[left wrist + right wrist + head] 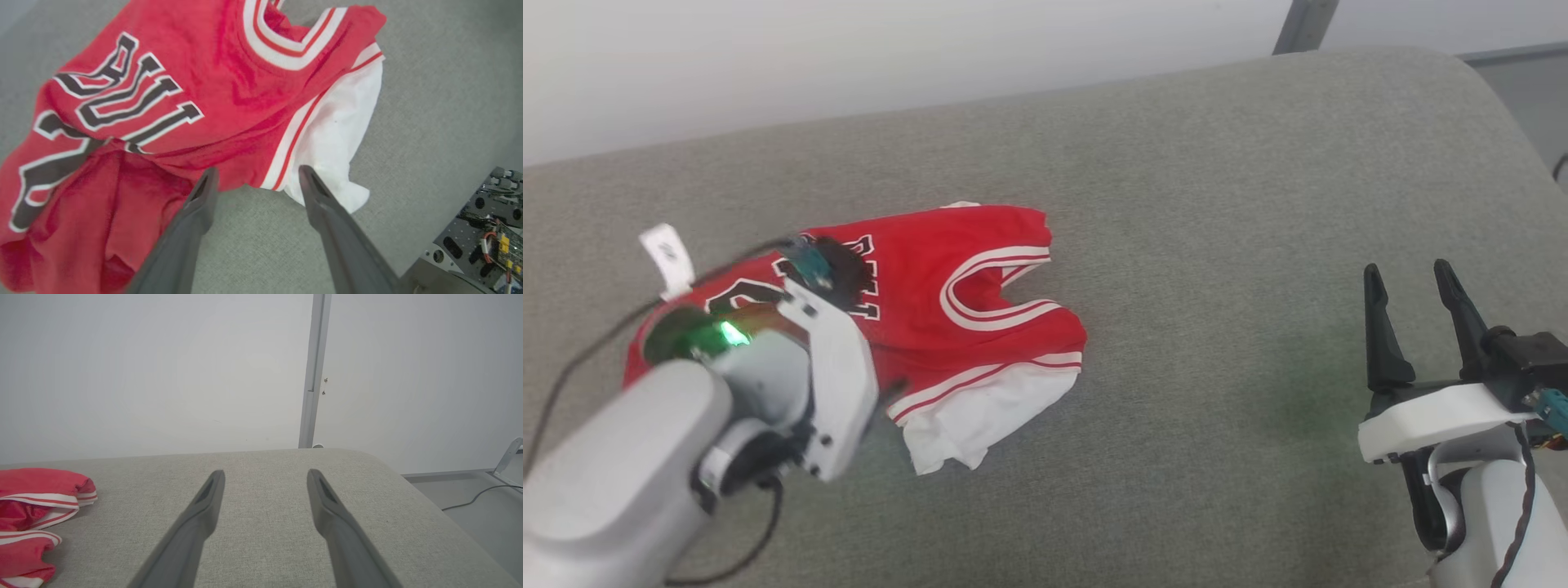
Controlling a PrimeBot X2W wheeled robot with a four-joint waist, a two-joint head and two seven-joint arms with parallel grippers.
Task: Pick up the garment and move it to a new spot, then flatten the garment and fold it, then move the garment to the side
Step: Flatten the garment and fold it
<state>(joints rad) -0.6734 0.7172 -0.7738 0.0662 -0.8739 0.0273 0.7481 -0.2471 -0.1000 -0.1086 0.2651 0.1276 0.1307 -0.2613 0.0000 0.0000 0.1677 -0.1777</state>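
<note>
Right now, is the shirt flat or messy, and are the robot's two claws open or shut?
garment: crumpled, lying on the grey pad, not held.
left gripper: open, tips at the garment's edge.
right gripper: open, empty, apart from the garment.

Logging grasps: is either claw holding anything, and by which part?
Nothing is held. The left claw is open at the edge of the shirt; the right claw is open, apart from it.

Pale grey arms (621,457), white wrist shells (837,384), black cables (776,502), a green light (734,333), long dark fingers (1382,335).
</note>
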